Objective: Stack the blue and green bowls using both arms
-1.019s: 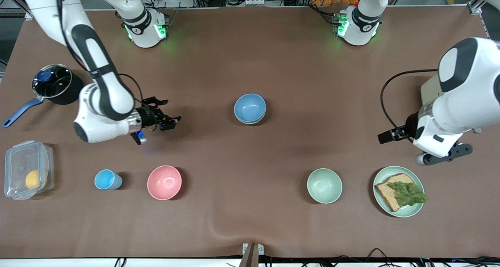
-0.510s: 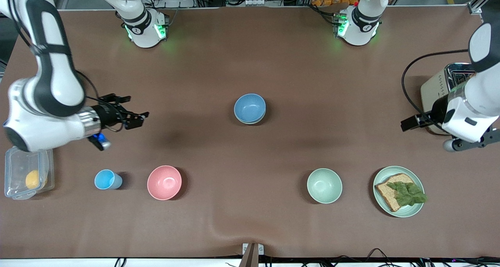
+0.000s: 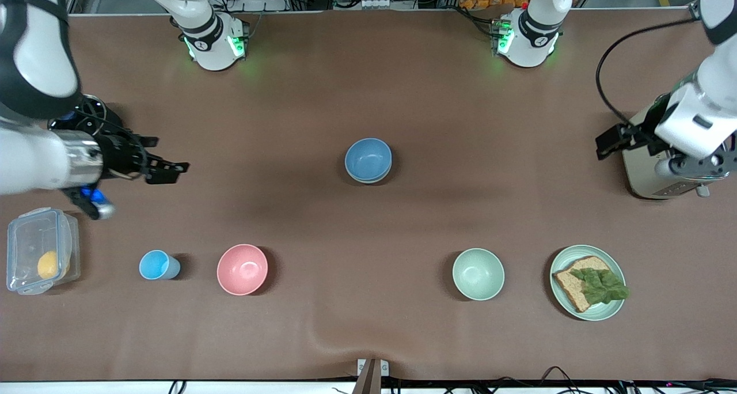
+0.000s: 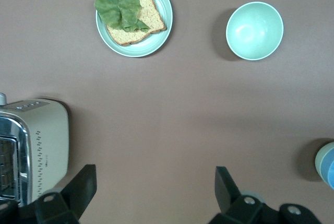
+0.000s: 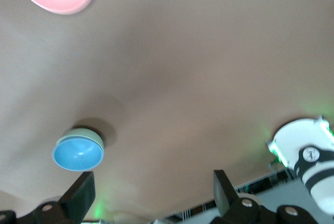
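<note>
The blue bowl (image 3: pixel 368 156) sits nested in a pale green bowl (image 3: pixel 369 181) at the middle of the table; only the green rim shows under it. The pair also shows in the right wrist view, blue bowl (image 5: pixel 78 157) in green rim (image 5: pixel 78 138). A second green bowl (image 3: pixel 478 273) stands alone, nearer the front camera, and shows in the left wrist view (image 4: pixel 254 31). My right gripper (image 3: pixel 168 172) is open and empty, in the air at the right arm's end. My left gripper (image 3: pixel 606 141) is open and empty, in the air beside the toaster.
A pink bowl (image 3: pixel 242 269), a light-blue cup (image 3: pixel 156 265) and a clear box (image 3: pixel 40 250) stand toward the right arm's end, a pot (image 3: pixel 86 114) partly hidden by the arm. A toaster (image 3: pixel 650 169) and a green plate (image 3: pixel 558 267) with bread stand toward the left arm's end.
Both arms have drawn away from the middle toward their own table ends. The right gripper moved toward the pot, the left gripper toward the toaster. The bowls have not moved.
</note>
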You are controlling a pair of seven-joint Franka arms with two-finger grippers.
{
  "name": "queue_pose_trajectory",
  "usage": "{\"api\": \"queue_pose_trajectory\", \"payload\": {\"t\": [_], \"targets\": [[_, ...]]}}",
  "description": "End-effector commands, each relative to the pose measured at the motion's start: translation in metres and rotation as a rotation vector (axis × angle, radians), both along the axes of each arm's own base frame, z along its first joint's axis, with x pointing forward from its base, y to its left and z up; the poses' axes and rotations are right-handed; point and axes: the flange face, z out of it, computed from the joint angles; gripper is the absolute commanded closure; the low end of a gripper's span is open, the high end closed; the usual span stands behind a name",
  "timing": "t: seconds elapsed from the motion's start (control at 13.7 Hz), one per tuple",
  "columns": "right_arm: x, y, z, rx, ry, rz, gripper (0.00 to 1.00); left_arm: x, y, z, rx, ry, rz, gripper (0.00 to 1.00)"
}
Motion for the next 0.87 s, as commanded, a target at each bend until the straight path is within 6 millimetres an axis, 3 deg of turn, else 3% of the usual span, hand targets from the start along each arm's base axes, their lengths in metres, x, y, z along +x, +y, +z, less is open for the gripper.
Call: {"api": "queue_pose_trajectory", "payload": {"t": [0.0, 0.07, 0.22, 0.36, 0.44, 0.8], "targets": [[-0.013, -0.004, 0.064, -0.112, -0.151, 0.131, 0.00, -0.020, 0.008, 0.009, -0.014, 0.021, -0.080, 0.00], [-0.016, -0.001, 0.090, -0.151, -0.220, 0.208, 0.00, -0.021, 0.015, 0.009, -0.023, 0.033, -0.100, 0.00], [-0.029, -0.008, 0.123, -0.130, -0.279, 0.218, 0.00, -0.026, 0.024, 0.016, -0.087, 0.042, -0.079, 0.00], [-0.030, -0.011, 0.125, -0.093, -0.331, 0.285, 0.00, -0.026, 0.027, 0.028, -0.089, 0.018, -0.078, 0.00], [-0.031, -0.014, 0.123, -0.066, -0.362, 0.400, 0.00, -0.027, 0.025, 0.034, -0.084, 0.004, -0.083, 0.00], [-0.043, -0.024, 0.125, -0.070, -0.442, 0.685, 0.00, -0.031, 0.007, 0.050, -0.081, -0.027, -0.115, 0.00]]}}
